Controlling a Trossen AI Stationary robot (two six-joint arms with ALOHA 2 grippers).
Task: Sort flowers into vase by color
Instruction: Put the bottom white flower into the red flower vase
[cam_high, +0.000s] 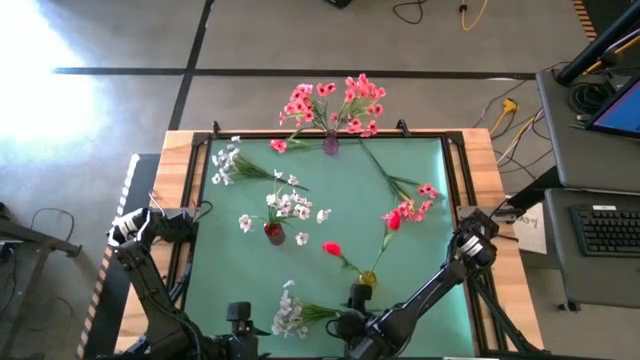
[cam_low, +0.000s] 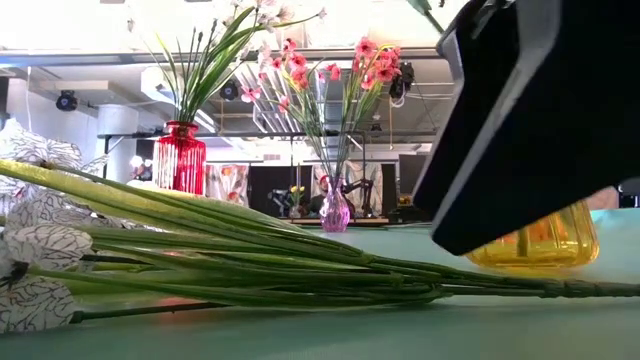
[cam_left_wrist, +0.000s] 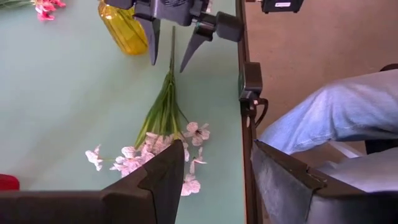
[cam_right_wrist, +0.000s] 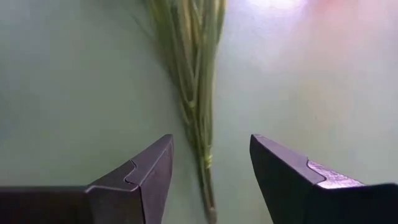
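A white-blossomed spray (cam_high: 292, 312) lies flat on the green mat near the table's front edge, its stem end pointing toward the table's right. My right gripper (cam_right_wrist: 210, 162) is open, tilted down over that stem end, with one finger on each side of the green stem (cam_left_wrist: 171, 62) and not touching it. My left gripper (cam_left_wrist: 214, 180) hovers open just left of the blossoms (cam_left_wrist: 155, 152). The red vase (cam_high: 273, 232) holds white flowers, the purple vase (cam_high: 330, 145) holds pink ones, and the yellow vase (cam_high: 368, 278) holds two red buds.
Another white spray (cam_high: 235, 162) lies at the far left of the mat. A pink spray lies at the right. The yellow vase (cam_left_wrist: 124, 28) stands close behind my right gripper. A person's leg (cam_left_wrist: 329, 118) shows beyond the table's edge.
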